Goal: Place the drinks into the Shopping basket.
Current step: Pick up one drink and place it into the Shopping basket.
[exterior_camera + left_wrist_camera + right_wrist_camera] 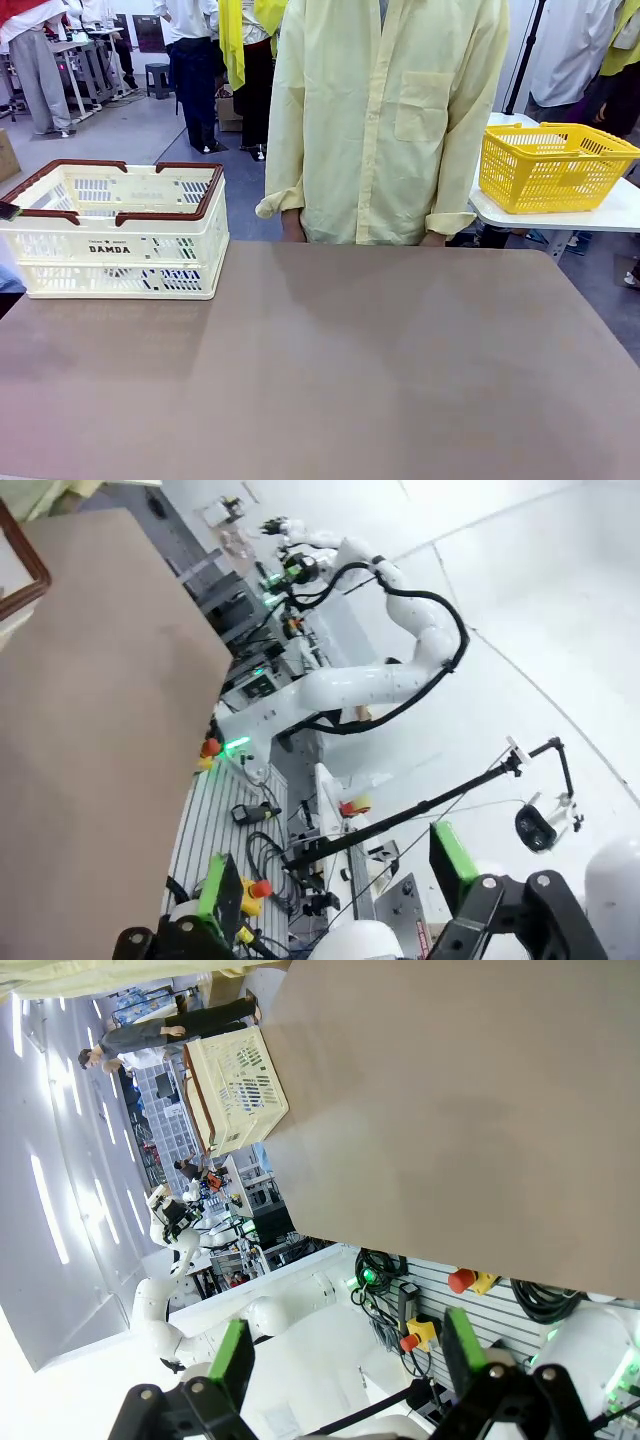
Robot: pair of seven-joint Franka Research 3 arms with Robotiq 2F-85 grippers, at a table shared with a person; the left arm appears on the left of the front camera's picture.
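While the counter [330, 370] lies bare in front of me, I take the Shopping basket [120, 232] as my landmark; it sits at the counter's far left corner, upright, its red-brown rim open to the top. Through the slots low in its near wall I catch hints of green and blue, which may be drinks already inside, though I cannot tell for sure. No loose can lies on the counter to the right of the basket. Farther right, behind the counter, a person in a pale yellow shirt [390, 120] stands with hands hidden below the edge. Well right of the basket, on a separate white table, sits a yellow mesh basket [553, 166], not mine to fill.

My left tool [340, 890] is spread wide and empty, aimed off the counter toward the rig. My right tool [345, 1365] is likewise spread, holding nothing, with the basket far ahead of it.

I judge slim cans to be light, stiff yet dentable, and slick; I would pinch across the middle of the body, gently.
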